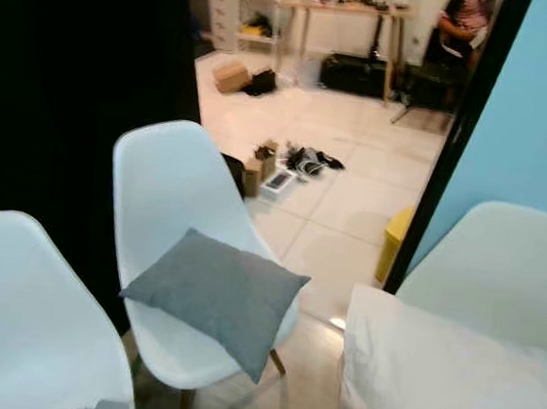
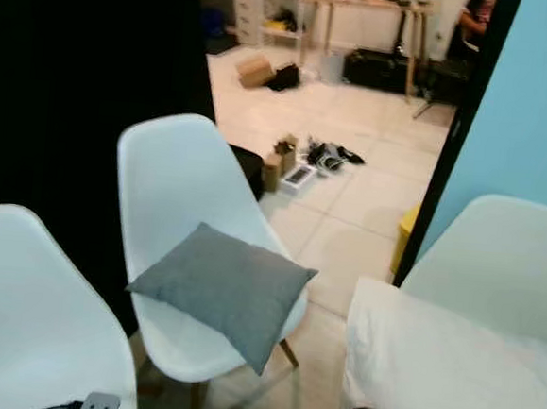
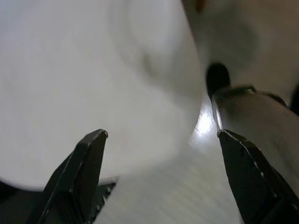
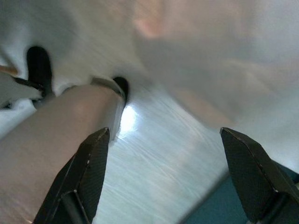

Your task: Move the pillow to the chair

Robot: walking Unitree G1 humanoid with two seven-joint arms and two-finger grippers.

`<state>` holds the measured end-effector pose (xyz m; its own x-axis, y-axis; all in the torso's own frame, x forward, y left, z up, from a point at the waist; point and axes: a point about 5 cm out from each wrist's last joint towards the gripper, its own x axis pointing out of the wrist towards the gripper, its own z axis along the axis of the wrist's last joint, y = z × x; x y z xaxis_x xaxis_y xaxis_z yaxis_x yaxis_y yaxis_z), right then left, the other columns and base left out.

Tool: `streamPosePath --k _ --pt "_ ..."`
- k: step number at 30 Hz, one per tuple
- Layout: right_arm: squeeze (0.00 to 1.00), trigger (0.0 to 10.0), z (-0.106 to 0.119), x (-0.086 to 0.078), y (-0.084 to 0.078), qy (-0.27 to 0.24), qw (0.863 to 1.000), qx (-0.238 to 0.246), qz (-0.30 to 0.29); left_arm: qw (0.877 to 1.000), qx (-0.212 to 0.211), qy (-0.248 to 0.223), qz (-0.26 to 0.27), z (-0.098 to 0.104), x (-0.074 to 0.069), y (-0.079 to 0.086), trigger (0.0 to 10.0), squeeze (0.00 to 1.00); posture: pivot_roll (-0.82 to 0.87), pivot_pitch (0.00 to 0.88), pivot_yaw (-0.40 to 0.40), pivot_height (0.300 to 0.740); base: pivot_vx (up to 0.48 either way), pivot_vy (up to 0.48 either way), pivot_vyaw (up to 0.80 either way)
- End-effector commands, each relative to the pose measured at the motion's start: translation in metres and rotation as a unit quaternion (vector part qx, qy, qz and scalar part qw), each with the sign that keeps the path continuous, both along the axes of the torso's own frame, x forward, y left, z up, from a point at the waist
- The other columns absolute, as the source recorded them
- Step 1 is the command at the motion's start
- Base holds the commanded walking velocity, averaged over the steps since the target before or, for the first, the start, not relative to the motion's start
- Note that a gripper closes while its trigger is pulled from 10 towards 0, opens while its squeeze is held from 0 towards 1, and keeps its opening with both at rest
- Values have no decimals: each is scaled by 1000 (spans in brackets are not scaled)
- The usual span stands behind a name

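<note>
Grey pillow (image 1: 217,296) lies on the seat of the middle white chair (image 1: 166,188), tilted, one corner hanging past the seat's front edge, another reaching the seat's right rim; its long axis runs diagonally from the chair's back-left to front-right, top face up. Chair stands w/ its back toward a black wall (image 1: 75,75). Just left of the chair, nearer the camera, is a second white chair (image 1: 28,318); narrow gap between the two. Right of the chair a strip of pale tiled floor (image 1: 339,219) stays open, running back to a far room w/ a wooden table (image 1: 346,11), a cardboard box (image 1: 231,75) and a seated person (image 1: 464,16). Small clutter of boxes and shoes (image 1: 286,163) sits on the floor behind the chair. Further right: a third white chair (image 1: 505,270) w/ a white pillow lying on its seat, a yellow object (image 1: 394,242) by a light-blue wall (image 1: 546,112). Left gripper (image 3: 161,172): fingers spread wide, holding nothing, white rounded surface beyond them, blurred. Right gripper (image 4: 166,172): also wide apart, nothing held, shiny floor and a silver limb beyond.
</note>
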<state>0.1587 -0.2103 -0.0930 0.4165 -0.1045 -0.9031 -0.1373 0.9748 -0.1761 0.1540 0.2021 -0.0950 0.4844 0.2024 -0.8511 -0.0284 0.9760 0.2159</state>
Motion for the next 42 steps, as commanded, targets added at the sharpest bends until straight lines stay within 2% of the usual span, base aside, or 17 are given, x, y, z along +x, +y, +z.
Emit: streamPosePath --k 1,9,15,24,26,31,35,38,42 --pt "0 10000 -2 -4 5 7 1000 0 8 1000 5 8 -3 0 -2 4 10000 0 -61 50 39 740 -386 0 0" --pt "0 10000 -4 -6 7 10 1000 -4 10 1000 3 10 -2 -1 -4 2 10000 0 -64 56 35 740 -384 0 0" --pt "0 10000 -4 -12 -1 25 1000 -14 10 1000 2 24 1 -5 -14 3 10000 0 -66 60 33 740 -385 0 -374" --pt "0 10000 2 2 -6 9 1000 -20 -8 1000 1 27 -3 -6 -16 1 10000 0 -70 62 34 740 -381 0 -745" --pt "0 10000 4 7 -6 -5 999 -14 -29 1000 1 27 -7 -6 -15 1 10000 0 -70 63 35 740 -373 0 -744" --pt "0 10000 6 10 -9 -17 999 -13 -42 1000 1 26 -8 -6 -14 0 10000 0 -71 62 35 740 -369 0 -744" --pt "0 10000 11 19 -11 -38 998 -11 -55 1000 1 26 -8 -6 -14 0 10000 0 -69 62 34 740 -368 0 -744" --pt "0 10000 26 47 -14 -90 993 1 -78 1000 1 28 -9 -6 -16 0 10000 0 -69 63 35 740 -365 0 -744" --pt "0 10000 34 63 -13 -113 990 9 -88 1000 1 29 -8 -6 -17 1 10000 0 -69 64 34 740 -364 0 -744"
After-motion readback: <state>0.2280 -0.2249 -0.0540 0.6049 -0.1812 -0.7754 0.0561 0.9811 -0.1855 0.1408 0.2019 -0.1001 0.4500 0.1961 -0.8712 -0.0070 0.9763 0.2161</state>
